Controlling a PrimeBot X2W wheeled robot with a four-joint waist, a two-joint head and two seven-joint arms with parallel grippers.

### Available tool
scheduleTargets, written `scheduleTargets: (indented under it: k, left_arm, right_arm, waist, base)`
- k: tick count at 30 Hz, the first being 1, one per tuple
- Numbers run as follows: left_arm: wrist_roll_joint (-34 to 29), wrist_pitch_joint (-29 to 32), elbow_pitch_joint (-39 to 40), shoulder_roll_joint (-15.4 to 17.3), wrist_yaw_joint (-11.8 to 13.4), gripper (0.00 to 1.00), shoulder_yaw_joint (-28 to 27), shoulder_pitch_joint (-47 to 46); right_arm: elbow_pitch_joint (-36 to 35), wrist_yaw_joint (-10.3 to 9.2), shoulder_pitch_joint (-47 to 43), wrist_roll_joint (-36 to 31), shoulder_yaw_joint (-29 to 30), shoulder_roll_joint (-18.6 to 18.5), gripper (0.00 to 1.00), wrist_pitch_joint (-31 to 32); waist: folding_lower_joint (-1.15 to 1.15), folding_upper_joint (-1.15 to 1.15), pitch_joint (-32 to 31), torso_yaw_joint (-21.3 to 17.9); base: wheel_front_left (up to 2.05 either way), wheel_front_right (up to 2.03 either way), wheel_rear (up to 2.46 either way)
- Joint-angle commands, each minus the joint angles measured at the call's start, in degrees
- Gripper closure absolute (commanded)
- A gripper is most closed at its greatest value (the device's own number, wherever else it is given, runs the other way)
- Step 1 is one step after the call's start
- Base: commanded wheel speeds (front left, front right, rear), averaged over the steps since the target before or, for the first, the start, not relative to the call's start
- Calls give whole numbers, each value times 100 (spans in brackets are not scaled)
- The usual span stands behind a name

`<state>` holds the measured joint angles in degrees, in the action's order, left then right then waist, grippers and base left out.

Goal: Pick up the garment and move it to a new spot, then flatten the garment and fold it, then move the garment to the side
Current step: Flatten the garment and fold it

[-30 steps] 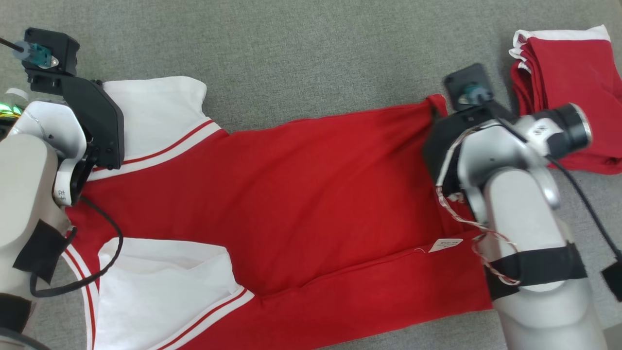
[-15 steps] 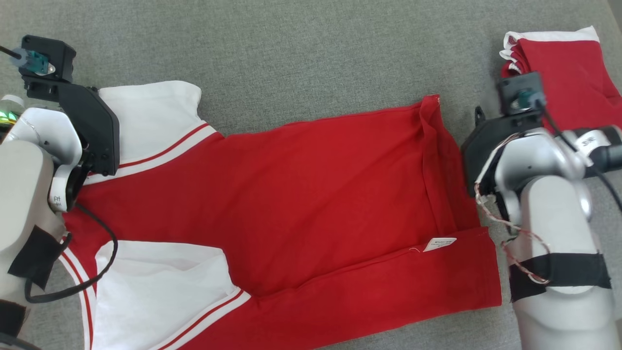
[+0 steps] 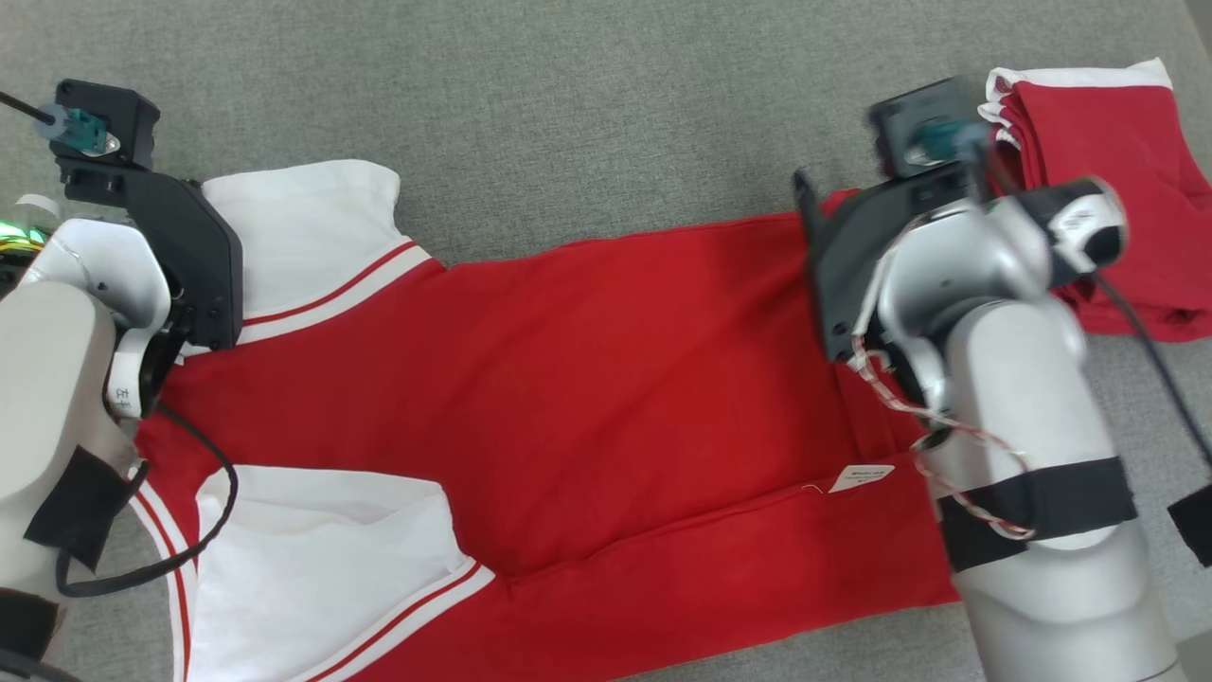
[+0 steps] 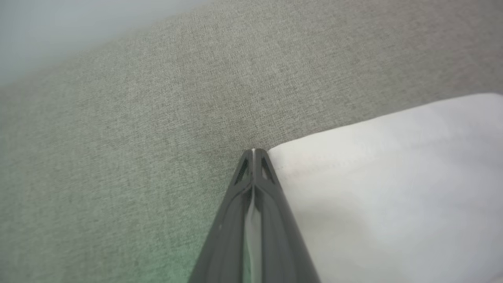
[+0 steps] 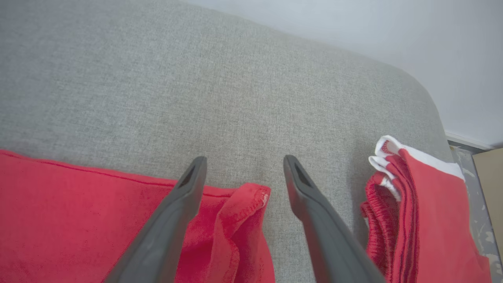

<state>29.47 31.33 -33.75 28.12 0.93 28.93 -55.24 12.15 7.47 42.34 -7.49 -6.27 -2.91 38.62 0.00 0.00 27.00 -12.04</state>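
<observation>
I swung my right gripper [image 5: 243,167] out past the right end of the shirt [image 3: 587,379] half a second ago, and it has now come back over the far hem corner [image 5: 251,196]. Along that hem a turned-over fold [image 3: 876,417] has come into sight since the arm first covered it.

A grey, woven-fabric-covered worktop [image 3: 587,104] spreads across the scene under soft, even light. In the right wrist view its far corner [image 5: 416,90] is rounded, and behind it stands a plain pale wall [image 5: 373,31] with a white skirting strip [image 5: 467,140]. Below the strip are a mottled grey floor [image 5: 477,220] and a tan panel [image 5: 491,177].
</observation>
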Motion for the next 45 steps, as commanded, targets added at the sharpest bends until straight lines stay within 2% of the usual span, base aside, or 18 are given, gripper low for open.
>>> scheduleTargets:
  k: [1,5,8,9,11,12,13,14,21,28,33,34,36,40,45]
  left_arm:
    - [66,51,-96,-47,-14,100,77,241]
    - [80,30,-111,-94,-7,100,109,246]
    - [93,23,-124,-114,-12,100,125,235]
    - [94,6,-143,-126,-19,100,139,230]
    - [103,2,-150,-126,-28,100,141,225]
    - [106,-4,-159,-123,-36,100,146,222]
    - [115,-5,-168,-119,-45,100,148,216]
    - [124,-14,-183,-103,-58,100,152,203]
    - [127,-26,-199,-100,-64,100,203,141]
    - [144,-32,-210,-81,-77,100,241,123]
    - [154,-47,-179,-48,-63,100,251,149]
    - [157,-61,-177,-33,-58,100,247,153]
    - [173,-76,-176,-8,-62,100,237,163]
    - [223,-326,-102,4,-59,100,148,173]
    - [457,-859,75,66,-90,100,-132,260]
  right_arm:
    - [71,5,57,-83,-107,4,0,152]
    - [242,5,106,-504,-260,4,6,512]
    - [264,5,120,-712,-233,5,5,566]
    - [296,5,125,-957,-182,5,7,598]
    - [317,5,135,-1028,-149,4,9,608]
    - [348,5,131,-1049,-110,4,18,621]
    - [381,5,128,-1068,-91,6,31,645]
    - [451,5,131,-1076,-49,6,48,672]
    - [578,5,100,-1158,106,5,60,622]
    - [685,5,100,-1169,289,5,64,553]
    - [726,5,128,-1142,444,2,76,434]
    - [734,5,121,-1108,490,2,78,410]
    - [778,5,90,-917,577,3,98,351]
    - [825,5,40,-478,691,3,100,135]
    - [955,5,-124,636,1004,5,100,-111]
  waist:
    - [0,0,1,18]
    - [0,0,17,48]
    - [0,0,27,62]
    - [0,0,31,67]
    - [0,0,32,69]
    - [0,0,31,70]
    - [0,0,29,71]
    - [0,0,31,69]
    - [0,0,41,62]
    - [0,0,29,50]
    - [0,0,0,65]
    - [0,0,-7,70]
    - [0,0,-24,84]
    - [0,0,-83,116]
    - [0,0,-248,170]
  base:
    - [0,0,0]
    - [0,0,0]
    - [0,0,0]
    - [0,0,0]
    - [0,0,0]
    - [0,0,0]
    - [0,0,0]
    - [0,0,0]
    - [0,0,0]
    - [0,0,0]
    - [0,0,0]
    - [0,0,0]
    - [0,0,0]
    - [0,0,0]
    - [0,0,0]
